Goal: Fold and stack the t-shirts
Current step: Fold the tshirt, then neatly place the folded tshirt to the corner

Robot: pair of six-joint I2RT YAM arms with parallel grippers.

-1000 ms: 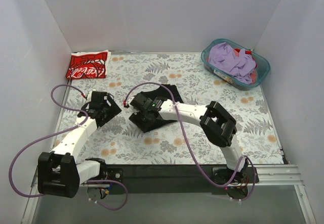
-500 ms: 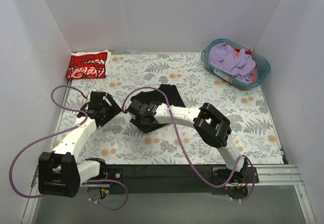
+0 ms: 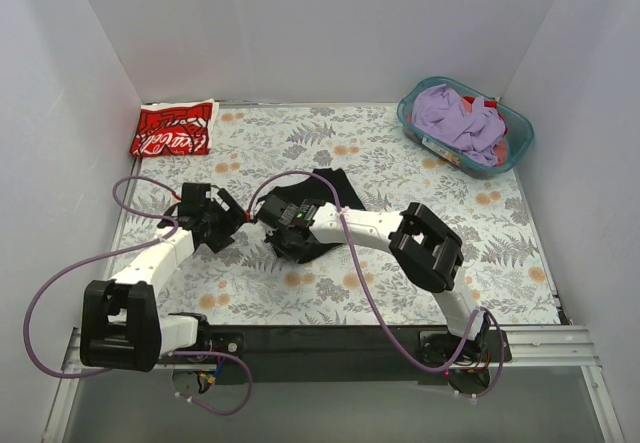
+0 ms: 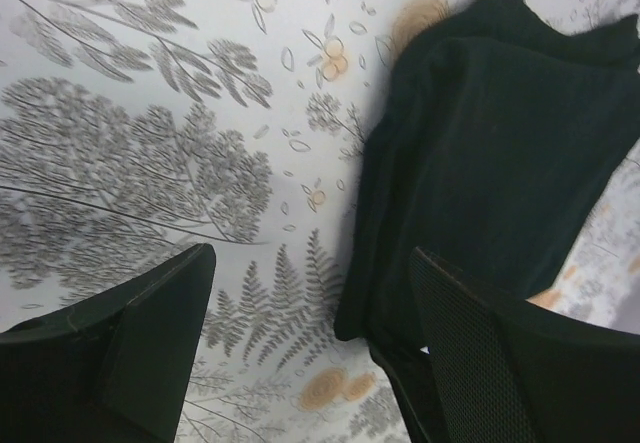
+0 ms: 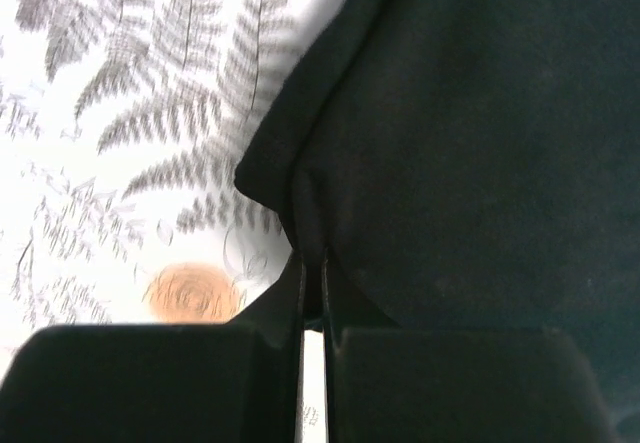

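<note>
Right, my right claw is pressed almost together, with only a sliver of gap showing. It is pinching a folded corner of the black t-shirt, right at the cloth's edge. That shirt lies bunched in the middle of the floral bench, partly under my right arm, so I can't make out its full outline from above. My left claw is spread wide and holds nothing, hovering just beside the shirt's left edge. One finger overlaps the dark cloth in the wrist view, and I cannot tell whether it touches. The red t-shirt with white lettering sits folded at the far left corner, well apart. At the far right, a teal basket holds purple cloth and something red, mostly buried.
</note>
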